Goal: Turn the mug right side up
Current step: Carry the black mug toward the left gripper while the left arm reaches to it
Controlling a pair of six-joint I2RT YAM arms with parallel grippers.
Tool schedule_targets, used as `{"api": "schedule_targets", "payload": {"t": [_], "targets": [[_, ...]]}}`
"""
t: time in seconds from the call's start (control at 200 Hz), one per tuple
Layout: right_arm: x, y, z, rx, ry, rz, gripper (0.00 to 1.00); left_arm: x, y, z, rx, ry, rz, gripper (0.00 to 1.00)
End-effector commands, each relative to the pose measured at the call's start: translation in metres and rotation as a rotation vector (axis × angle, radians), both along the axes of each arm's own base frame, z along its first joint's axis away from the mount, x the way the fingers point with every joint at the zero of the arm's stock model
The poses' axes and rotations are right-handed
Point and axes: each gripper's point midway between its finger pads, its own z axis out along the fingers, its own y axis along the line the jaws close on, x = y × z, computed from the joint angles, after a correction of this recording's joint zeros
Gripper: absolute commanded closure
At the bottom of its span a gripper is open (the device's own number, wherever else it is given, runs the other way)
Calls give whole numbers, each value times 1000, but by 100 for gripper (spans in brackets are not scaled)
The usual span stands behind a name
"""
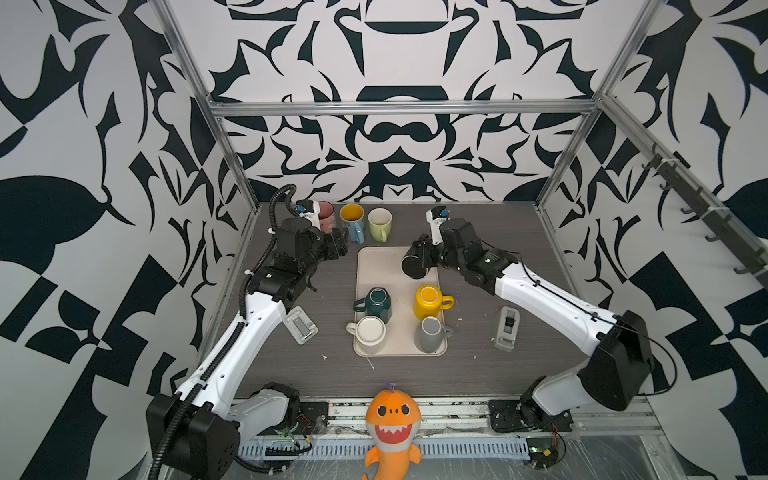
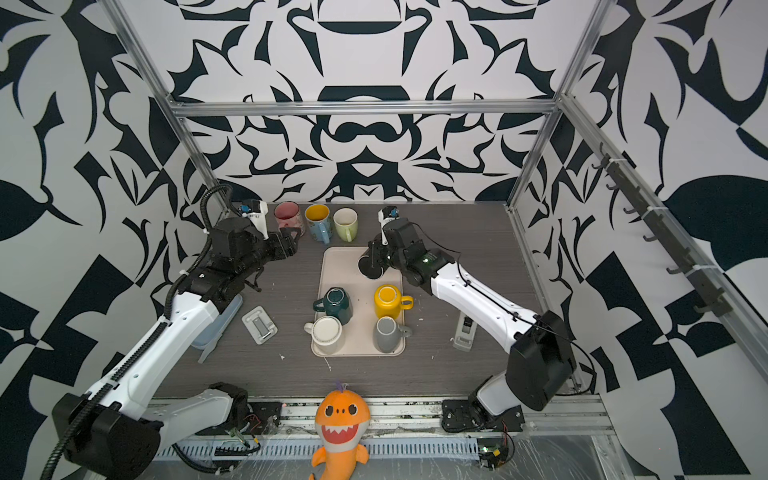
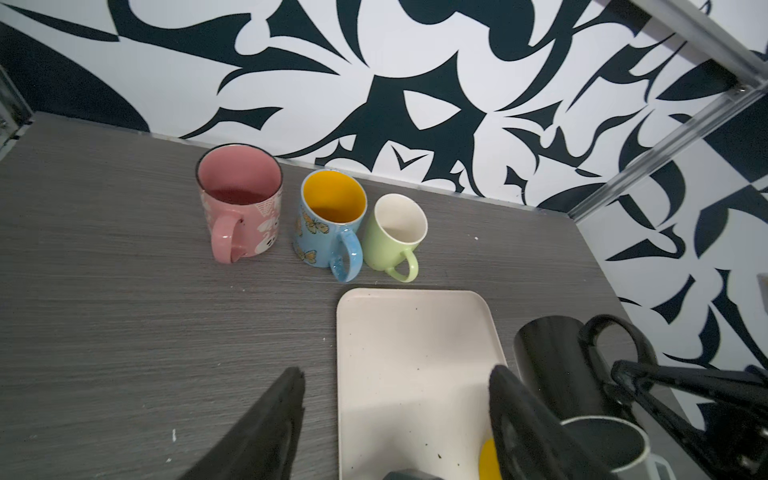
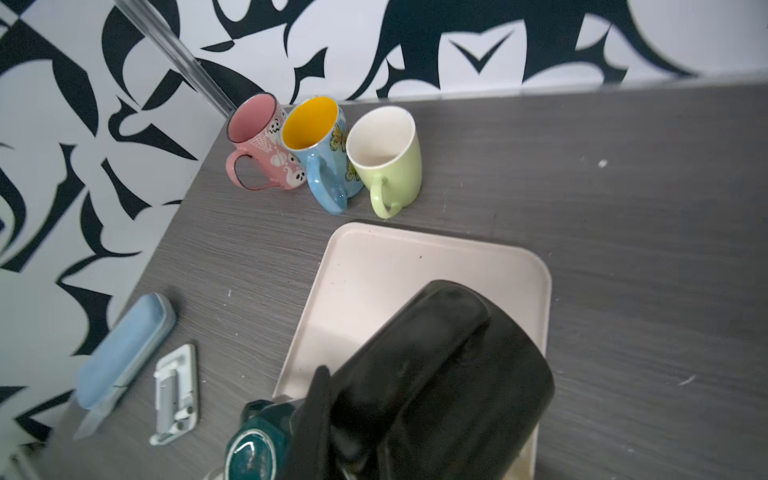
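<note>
Black and tilted, the mug (image 1: 414,262) has its handle clamped between the right gripper (image 1: 424,254) fingers, body jutting past them over the tray (image 1: 384,266). The left gripper (image 1: 338,245) fingers are spread, empty, apart from it.

Overhead stereo pair, close wrist views

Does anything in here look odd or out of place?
The black mug is odd: the right gripper holds it tilted over the tray. On the tray, the dark green mug, white mug and yellow mug stand bottom-up.
</note>
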Motion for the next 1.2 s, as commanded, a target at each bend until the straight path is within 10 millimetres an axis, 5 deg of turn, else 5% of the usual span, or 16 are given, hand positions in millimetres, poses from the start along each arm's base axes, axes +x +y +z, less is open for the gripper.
{"api": "schedule_targets", "payload": {"t": [0.0,0.465,0.815,1.2], "targets": [[5,-8,68,-104,-356,-46,100,-1,-13,19,-24,-28,-79,27],[-32,35,95,-763,-958,-11,100,-8,-58,76,-42,-85,-368,29],[-34,46,108,-988,-1203,-72,100,-21,-84,60,-9,65,-593,32],[-32,74,102,-1141,-1342,-41,100,-42,-97,40,60,136,-701,33]]}}
